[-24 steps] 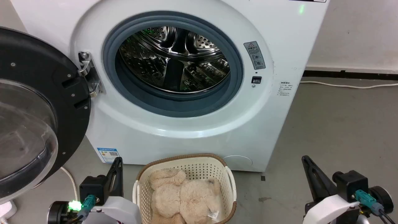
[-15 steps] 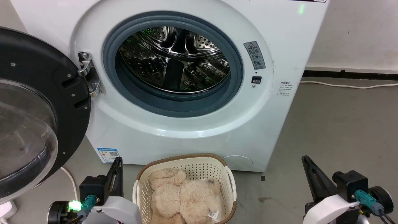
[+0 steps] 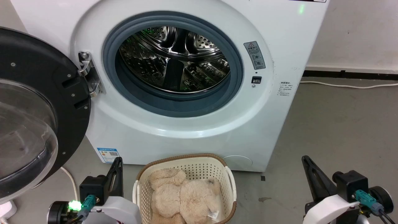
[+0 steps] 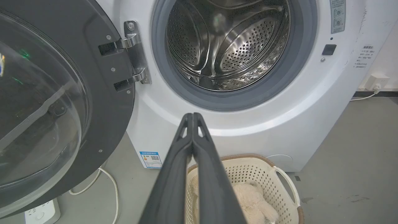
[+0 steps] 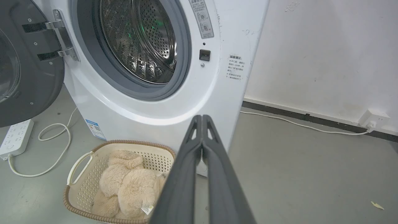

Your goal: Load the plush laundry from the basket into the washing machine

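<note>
The cream-beige plush laundry (image 3: pixel 182 196) lies in the basket (image 3: pixel 186 158) on the floor in front of the washing machine (image 3: pixel 186 130), white tag facing up. The black-framed glass door (image 3: pixel 31 109) stands swung wide to the left, and the steel drum (image 3: pixel 174 59) holds nothing. My left gripper (image 3: pixel 117 161) hangs shut just left of the basket; its fingers (image 4: pixel 192 118) press together. My right gripper (image 3: pixel 305 159) is shut well to the right of the basket, fingertips (image 5: pixel 201 119) touching. The plush (image 5: pixel 130 186) and basket (image 5: pixel 74 202) lie low and left in the right wrist view.
A white power strip (image 5: pixel 15 137) and its looping cable (image 5: pixel 59 149) lie on the grey floor left of the machine, under the open door. Another white cable (image 5: pixel 295 124) runs along the wall's dark skirting to a socket (image 5: pixel 373 119) at the right.
</note>
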{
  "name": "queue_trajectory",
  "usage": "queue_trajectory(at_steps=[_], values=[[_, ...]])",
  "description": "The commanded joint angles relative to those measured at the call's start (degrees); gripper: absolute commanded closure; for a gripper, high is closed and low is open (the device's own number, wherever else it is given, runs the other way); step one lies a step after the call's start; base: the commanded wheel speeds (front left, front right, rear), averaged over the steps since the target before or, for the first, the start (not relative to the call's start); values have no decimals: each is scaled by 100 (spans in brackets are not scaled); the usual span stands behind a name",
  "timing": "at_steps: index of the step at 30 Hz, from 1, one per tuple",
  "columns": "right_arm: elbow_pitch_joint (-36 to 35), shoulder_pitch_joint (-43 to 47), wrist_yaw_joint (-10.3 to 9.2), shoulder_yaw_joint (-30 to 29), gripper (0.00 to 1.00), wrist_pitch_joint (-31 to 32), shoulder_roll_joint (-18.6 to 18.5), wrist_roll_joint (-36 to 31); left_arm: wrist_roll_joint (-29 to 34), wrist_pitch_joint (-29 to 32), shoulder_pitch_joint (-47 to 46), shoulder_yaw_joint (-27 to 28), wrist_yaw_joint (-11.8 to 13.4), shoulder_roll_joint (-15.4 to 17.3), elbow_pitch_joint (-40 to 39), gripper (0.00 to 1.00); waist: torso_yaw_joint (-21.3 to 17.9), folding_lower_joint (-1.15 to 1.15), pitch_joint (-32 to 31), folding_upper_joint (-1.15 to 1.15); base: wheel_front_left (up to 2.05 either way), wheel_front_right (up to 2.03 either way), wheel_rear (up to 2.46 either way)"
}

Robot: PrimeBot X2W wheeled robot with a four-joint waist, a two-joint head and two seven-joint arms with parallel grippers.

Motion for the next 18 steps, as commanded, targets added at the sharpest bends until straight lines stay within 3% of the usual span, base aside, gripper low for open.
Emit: queue_trajectory(at_steps=[1, 3, 4, 18], values=[[-27, -66, 3, -13, 100, 8, -4, -43, 8, 3, -86, -1, -25, -2, -25, 100, 0, 0, 0, 0, 0, 0, 0], [-27, -66, 3, -13, 100, 8, -4, -43, 8, 3, -86, -1, -25, -2, -25, 100, 0, 0, 0, 0, 0, 0, 0], [1, 1, 0, 1, 0, -1, 0, 3, -1, -1, 1, 0, 0, 0, 1, 0, 0, 0, 0, 0, 0, 0, 0], [-28, 58, 0, -110, 0, -119, -16, 99, -99, -118, -5, -193, 97, 0, 20, 0, -30, 0, 60, 0, 0, 0, 0]])
